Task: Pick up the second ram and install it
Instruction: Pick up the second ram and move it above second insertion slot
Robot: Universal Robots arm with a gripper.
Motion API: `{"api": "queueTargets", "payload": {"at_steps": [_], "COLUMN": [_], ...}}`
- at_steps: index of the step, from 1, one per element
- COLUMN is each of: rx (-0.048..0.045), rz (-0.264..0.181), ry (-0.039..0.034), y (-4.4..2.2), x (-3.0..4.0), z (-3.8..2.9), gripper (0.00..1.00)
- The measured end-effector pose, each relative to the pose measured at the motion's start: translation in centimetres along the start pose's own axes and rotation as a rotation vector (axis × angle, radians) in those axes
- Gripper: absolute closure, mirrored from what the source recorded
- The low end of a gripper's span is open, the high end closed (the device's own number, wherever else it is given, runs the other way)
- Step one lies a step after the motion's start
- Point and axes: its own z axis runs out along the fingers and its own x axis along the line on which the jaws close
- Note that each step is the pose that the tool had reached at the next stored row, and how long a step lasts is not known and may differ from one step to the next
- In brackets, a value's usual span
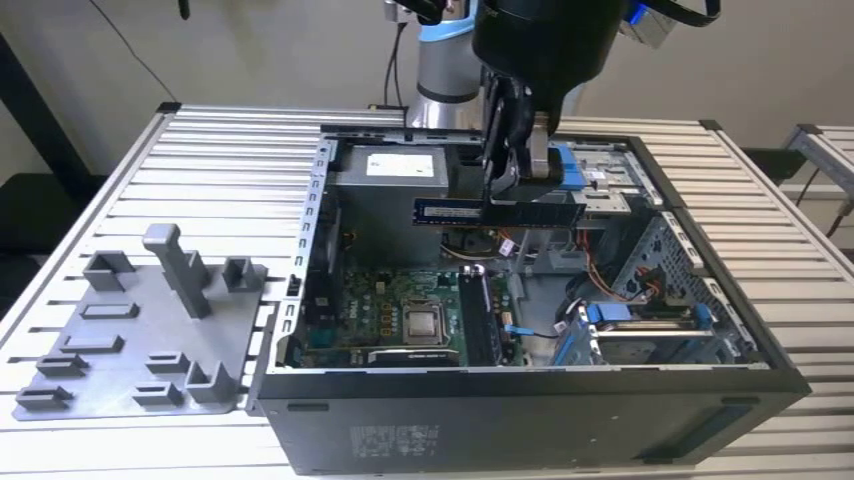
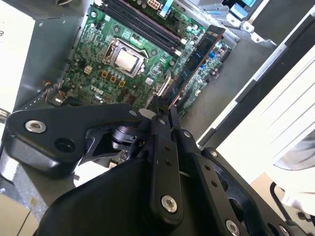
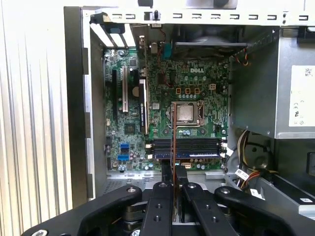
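Pinching the second ram [image 1: 497, 211], the fingers [image 3: 181, 173] hold it level above the open computer case [image 1: 534, 420], long axis left-to-right in the exterior view, crosswise to the memory slots [image 3: 197, 143] below.

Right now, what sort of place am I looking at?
Probably a robotics lab bench for computer assembly: an open computer case sits on a slatted metal table, and the gripper holds a memory stick above it.

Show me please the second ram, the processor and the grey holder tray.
the second ram [image 1: 445, 210]: exterior view, on its pale label.
the processor [image 3: 186, 113]: first wrist view, middle of its metal lid.
the grey holder tray [image 1: 118, 374]: exterior view, bare part of its flat base.
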Motion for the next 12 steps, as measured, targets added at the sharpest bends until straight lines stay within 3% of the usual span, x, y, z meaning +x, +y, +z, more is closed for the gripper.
{"api": "queueTargets", "payload": {"at_steps": [6,12], "rx": [0.0,0.0001], "rz": [0.0,0.0], "ry": [0.0,0.0], "y": [-0.04,-0.92], "x": [0.0,-0.02], "z": [0.0,-0.01], "gripper": [0.86,0.86]}}
